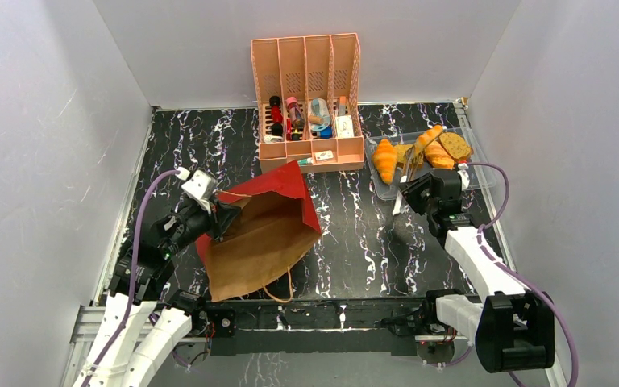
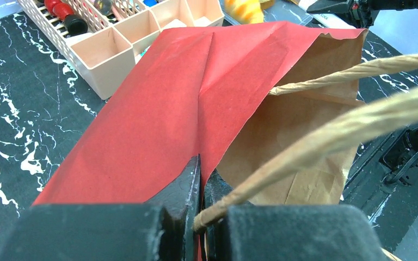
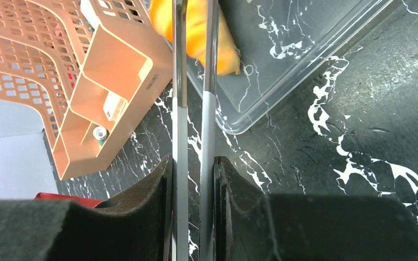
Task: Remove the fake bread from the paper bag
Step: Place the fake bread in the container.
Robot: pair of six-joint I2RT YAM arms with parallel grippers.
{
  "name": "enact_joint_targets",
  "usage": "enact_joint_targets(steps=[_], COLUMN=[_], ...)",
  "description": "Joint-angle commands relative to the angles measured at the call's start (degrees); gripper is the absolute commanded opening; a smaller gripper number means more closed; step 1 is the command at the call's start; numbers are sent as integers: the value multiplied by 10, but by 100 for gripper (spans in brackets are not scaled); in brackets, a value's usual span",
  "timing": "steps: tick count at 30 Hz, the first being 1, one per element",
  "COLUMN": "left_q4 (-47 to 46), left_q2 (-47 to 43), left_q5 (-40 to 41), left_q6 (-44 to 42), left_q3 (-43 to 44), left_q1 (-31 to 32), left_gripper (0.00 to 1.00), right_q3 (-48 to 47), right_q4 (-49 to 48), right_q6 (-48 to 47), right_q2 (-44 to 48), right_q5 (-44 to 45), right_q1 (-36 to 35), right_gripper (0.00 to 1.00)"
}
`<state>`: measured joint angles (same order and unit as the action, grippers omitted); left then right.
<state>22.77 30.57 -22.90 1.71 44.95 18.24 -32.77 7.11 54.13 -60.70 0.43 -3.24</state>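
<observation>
The paper bag point(image 1: 262, 234) is on the table, brown with a red part, its mouth open toward the top camera. My left gripper point(image 1: 213, 218) is shut on the bag's edge next to a loop handle point(image 2: 315, 136); the red paper point(image 2: 168, 98) fills the left wrist view. No bread shows inside the bag. An orange croissant point(image 1: 384, 159), a baguette point(image 1: 427, 141) and brown slices point(image 1: 455, 145) lie in the clear tray point(image 1: 471, 176). My right gripper point(image 1: 409, 197) is shut on metal tongs point(image 3: 179, 81), whose arms reach over the croissant point(image 3: 226, 51).
The pink slotted organizer point(image 1: 306, 81) with small bottles and boxes stands at the back centre, just behind the bag's red end. The clear tray's corner point(image 3: 239, 128) lies just right of the organizer point(image 3: 103, 70). White walls enclose the table on three sides.
</observation>
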Motion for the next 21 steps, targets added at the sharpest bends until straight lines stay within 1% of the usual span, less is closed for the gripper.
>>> enact_joint_targets(steps=[1, 11, 17, 18, 20, 21], left_q4=[-19, -13, -10, -9, -10, -10], left_q2=[-12, -21, -24, -24, -25, -25], left_q5=[0, 0, 2, 3, 3, 2], left_q6=[8, 12, 12, 12, 12, 13], left_q3=[0, 1, 0, -1, -3, -3], left_q1=[1, 1, 1, 1, 1, 1], left_gripper=[0, 0, 0, 0, 0, 0], right_q3=[-7, -2, 5, 4, 6, 7], right_q4=[-14, -5, -20, -20, -23, -24], right_q6=[-5, -9, -9, -9, -8, -8], right_q2=[24, 23, -18, -26, -38, -40], right_q5=[6, 35, 32, 28, 22, 20], right_q1=[2, 2, 3, 3, 3, 3], right_gripper=[6, 6, 8, 9, 18, 21])
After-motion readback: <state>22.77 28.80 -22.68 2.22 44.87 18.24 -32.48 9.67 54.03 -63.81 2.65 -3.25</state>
